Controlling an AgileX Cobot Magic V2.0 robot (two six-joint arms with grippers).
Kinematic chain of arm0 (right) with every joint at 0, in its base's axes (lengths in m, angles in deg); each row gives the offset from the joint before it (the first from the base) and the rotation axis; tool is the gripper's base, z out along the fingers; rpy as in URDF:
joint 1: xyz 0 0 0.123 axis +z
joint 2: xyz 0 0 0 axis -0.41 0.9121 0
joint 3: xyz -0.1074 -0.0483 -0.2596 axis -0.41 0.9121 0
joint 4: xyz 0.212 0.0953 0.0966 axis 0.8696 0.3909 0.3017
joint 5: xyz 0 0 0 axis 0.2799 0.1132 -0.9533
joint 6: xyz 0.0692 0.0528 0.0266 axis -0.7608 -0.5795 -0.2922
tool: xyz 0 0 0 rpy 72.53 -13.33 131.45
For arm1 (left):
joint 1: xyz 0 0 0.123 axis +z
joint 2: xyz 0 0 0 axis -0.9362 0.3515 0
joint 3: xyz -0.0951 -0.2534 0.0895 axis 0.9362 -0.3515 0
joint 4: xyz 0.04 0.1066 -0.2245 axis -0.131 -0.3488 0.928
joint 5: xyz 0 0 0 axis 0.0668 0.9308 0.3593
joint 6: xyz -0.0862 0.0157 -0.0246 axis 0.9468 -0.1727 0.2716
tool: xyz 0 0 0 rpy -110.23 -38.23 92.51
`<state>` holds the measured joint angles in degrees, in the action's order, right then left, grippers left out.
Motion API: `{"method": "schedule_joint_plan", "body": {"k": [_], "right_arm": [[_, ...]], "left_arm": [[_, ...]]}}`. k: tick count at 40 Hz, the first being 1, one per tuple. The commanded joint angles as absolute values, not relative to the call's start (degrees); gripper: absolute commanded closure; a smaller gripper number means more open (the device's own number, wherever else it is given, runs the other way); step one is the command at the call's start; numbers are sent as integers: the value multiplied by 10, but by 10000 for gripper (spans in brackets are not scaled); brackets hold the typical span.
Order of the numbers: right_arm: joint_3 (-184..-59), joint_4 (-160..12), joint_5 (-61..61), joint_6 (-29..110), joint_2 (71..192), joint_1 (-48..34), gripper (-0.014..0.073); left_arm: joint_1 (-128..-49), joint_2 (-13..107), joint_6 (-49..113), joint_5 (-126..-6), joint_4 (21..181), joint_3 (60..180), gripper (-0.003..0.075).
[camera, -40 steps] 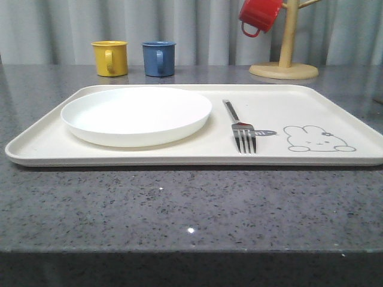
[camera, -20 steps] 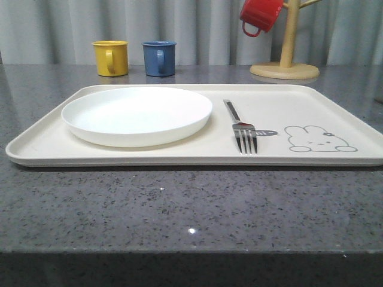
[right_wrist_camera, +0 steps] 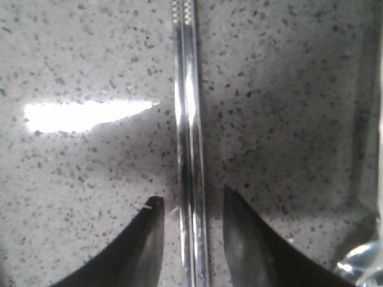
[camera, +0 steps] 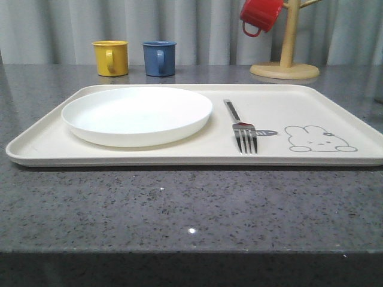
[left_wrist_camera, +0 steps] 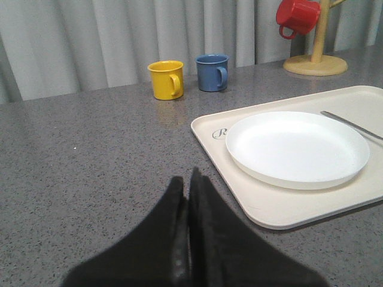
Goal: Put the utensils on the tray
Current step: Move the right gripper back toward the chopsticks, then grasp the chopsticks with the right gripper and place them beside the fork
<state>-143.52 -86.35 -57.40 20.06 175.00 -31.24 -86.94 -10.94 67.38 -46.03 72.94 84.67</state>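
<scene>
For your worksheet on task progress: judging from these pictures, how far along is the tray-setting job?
Done: the plate and fork lie on the tray. In hand: the right hand is open, its fingers either side of the chopsticks on the counter, not yet gripped. Left: move them to the tray. The left hand is shut, idle.

Far back on the grey speckled counter (camera: 179,203) stood the yellow mug (camera: 111,57), and just beside it, to its right, the blue mug (camera: 159,58), the two apart, both upright. Over on the right sat a wooden mug tree (camera: 286,60) on its round base, a red mug (camera: 260,15) hanging tilted from one peg. Behind it all hung a pale grey curtain (camera: 197,30) in folds. A bright glare patch lay on the counter in the right wrist view.
</scene>
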Motion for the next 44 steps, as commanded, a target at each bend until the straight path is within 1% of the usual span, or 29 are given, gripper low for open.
{"method": "schedule_joint_plan", "body": {"k": [1,11,13,15,18,20,23,28,36,44], "right_arm": [[-1448,-861,-565,208,1733,-311,317],[-1448,-861,-571,208,1737,-311,320],[-1448,-861,-575,208,1738,-311,337],[-1448,-861,-580,208,1741,-311,384],[-1448,-861,-581,208,1742,-311,482],[-1448,-861,-581,208,1742,-311,533],[-1448,-861,-580,207,1742,-311,569],[-1450,-862,-583,198,1734,-311,570],[-1473,-882,-620,115,1693,-305,570],[-1494,-897,-640,74,1647,-252,570]], "left_arm": [[-869,-113,680,-507,733,861,738],[-869,-113,680,-507,733,861,738],[-869,-113,680,-507,733,861,738],[-869,-113,680,-507,733,861,738],[-869,-113,680,-507,733,861,738],[-869,-113,680,-507,733,861,738],[-869,-113,680,-507,733,861,738],[-869,-113,680,-507,733,861,738],[-869,-113,680,-507,733,861,738],[-869,-113,680,-507,733,861,738]]}}
